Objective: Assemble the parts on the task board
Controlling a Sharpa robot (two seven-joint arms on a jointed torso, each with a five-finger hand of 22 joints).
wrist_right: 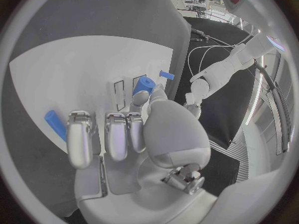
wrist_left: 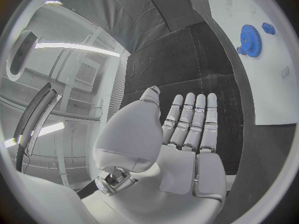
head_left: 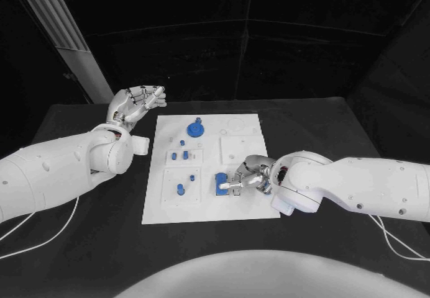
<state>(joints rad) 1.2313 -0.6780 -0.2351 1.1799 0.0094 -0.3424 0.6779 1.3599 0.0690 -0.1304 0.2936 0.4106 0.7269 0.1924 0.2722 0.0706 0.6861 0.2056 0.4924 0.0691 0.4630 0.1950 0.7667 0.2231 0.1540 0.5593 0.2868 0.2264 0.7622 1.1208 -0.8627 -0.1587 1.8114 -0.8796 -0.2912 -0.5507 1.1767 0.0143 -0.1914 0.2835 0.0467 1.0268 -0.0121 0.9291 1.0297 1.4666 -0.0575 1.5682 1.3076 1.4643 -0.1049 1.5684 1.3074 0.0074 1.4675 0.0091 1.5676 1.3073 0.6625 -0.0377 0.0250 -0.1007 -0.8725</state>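
Observation:
The white task board lies in the middle of the table. On it are a blue gear, small blue pegs and two blue parts in a left panel. My right hand is low over the board's right half, fingers curled down beside a blue block. In the right wrist view its thumb tip meets a blue cylinder, and another blue piece lies beside the outer finger. Whether it grips anything is hidden. My left hand is raised off the board's far left corner, fingers straight, holding nothing.
The black table surrounds the board, with bare room in front and to the right. A white cable trails on the left and another on the right. A pale post stands behind the left hand.

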